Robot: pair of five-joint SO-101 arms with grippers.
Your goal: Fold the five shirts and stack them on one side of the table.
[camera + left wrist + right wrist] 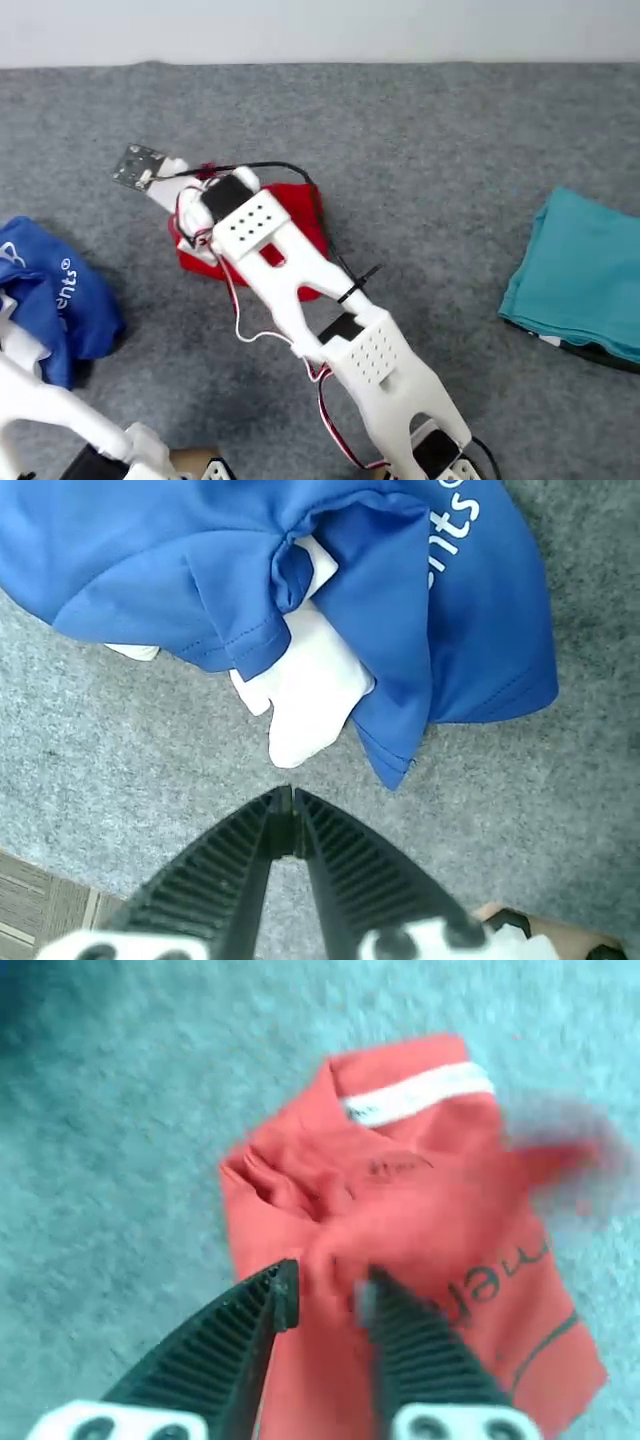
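Note:
A crumpled red shirt [300,225] lies left of the table's middle. My right gripper [325,1290] is down on it, opening at a raised fold of the red shirt [400,1210], its fingers a little apart. In the high view the right arm [300,300] covers much of this shirt. A bunched blue shirt [50,290] lies at the left edge. My left gripper [290,798] is shut and holds nothing, just short of the blue shirt [200,570] and a white shirt [305,695] sticking out from under it. A folded teal shirt [585,270] lies on the right side.
The table is covered with grey carpet [430,170]. A dark garment [600,355] shows under the teal shirt's near edge. The left arm's white links are at the lower left corner. Bare carpet lies between the red and teal shirts.

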